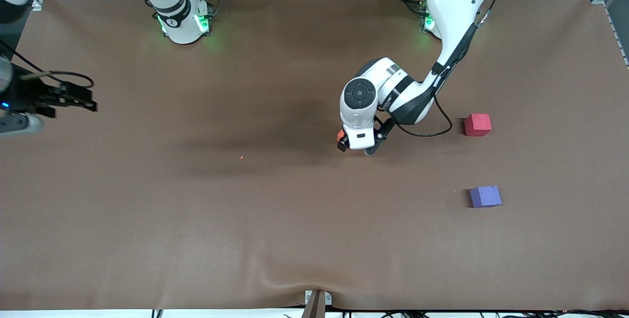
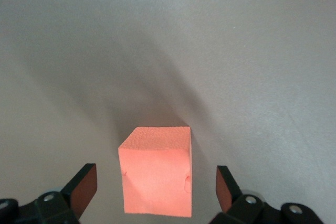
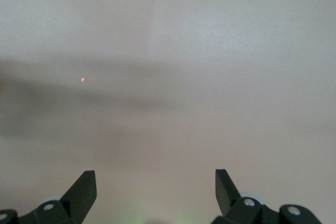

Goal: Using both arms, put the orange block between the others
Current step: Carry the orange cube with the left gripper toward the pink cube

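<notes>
your left pincer (image 2: 156, 187) hangs wide apart around the orange block (image 2: 156, 171) mid-worktop, well apart from the red (image 1: 477, 125) and purple (image 1: 485, 196) cubes. it looks light, soft foam: pinch its flat sides gently. the right pincer (image 3: 156, 187) moves, spread, empty.

Even overhead light falls on the brown table (image 1: 196, 219), with a soft dark shadow pooled around the left arm's wrist near the middle and a fainter band trailing toward nine o'clock. Green glow spills from both bases at the top edge. The right gripper (image 1: 73, 99) at nine o'clock looks motion-smeared. In the left wrist view the orange block (image 2: 156, 174) is sharp (its shadow fans toward twelve o'clock). The right wrist view is pale, hazy, with diffuse shadow bands.
</notes>
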{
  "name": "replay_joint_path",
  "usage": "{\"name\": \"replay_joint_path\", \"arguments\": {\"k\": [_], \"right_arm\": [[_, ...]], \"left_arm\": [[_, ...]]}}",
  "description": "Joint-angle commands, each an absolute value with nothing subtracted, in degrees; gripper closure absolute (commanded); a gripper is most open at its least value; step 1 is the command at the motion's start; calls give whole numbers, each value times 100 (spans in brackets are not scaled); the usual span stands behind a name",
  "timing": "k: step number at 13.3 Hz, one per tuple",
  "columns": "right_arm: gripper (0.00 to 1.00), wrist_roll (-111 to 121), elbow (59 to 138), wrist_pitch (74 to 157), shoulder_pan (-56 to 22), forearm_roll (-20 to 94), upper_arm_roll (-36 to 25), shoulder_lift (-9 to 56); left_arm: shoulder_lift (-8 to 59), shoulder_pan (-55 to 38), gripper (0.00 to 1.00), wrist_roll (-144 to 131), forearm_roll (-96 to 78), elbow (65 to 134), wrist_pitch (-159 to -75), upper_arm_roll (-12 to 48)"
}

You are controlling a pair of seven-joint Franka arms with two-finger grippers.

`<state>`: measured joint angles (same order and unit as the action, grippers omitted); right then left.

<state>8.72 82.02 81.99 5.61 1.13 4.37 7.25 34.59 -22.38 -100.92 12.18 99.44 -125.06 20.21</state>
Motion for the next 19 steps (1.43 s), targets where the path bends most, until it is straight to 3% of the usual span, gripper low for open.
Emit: {"name": "replay_joint_path", "arguments": {"k": [1,3,7,8,11,14,19], "right_arm": [[0,1465,8279,8086,458,-9,-50,423],[0,1512,8279,8121,150,0,-499,387],[0,1459,8332,8270,141,17,-492,439],[0,1442,8358,8323,141,87,-483,448],[0,1441,8463,8455,35,79,-483,457],[0,1354,8482,8394,0,9,-483,448],[0,1345,8438,8315,-26,-193,-483,448]], "left_arm": [[3638,-2259,0,-10371,1345,9914,-12656,2021],[3691,-2259,0,-10406,1327,9914,-12761,2030],[3920,-2268,0,-10538,1310,9923,-13218,2021],[3920,-2250,6,-10538,1318,9923,-13219,2021],[3885,-2215,96,-10442,1353,9932,-13219,2021],[3438,-1891,100,-9874,1362,10002,-12974,2030],[2646,-364,100,-7327,1283,10089,-11542,2363]]}}
